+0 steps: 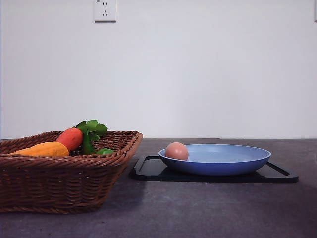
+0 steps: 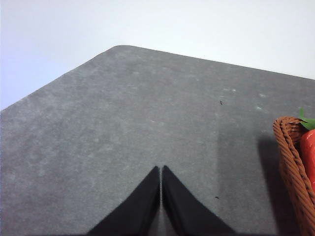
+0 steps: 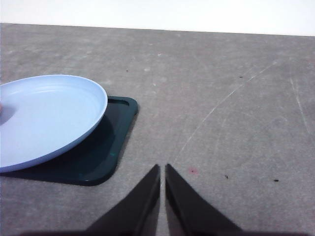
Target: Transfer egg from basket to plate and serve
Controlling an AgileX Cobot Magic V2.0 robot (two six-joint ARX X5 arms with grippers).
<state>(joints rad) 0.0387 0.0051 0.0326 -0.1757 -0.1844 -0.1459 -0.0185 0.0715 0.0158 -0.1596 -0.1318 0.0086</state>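
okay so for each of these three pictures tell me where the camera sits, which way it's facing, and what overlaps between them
Front view: low at table height, facing the wall; basket, egg on plate, black tray.
Left wrist view: on the left arm, looking down over the closed left claw at the table.
Right wrist view: on the right arm, over the closed right claw.
Shared: basket in front and left wrist views; plate and tray in front and right wrist views.

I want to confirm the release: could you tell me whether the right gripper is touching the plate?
Apart: in the right wrist view, bare table separates the right gripper from the plate.
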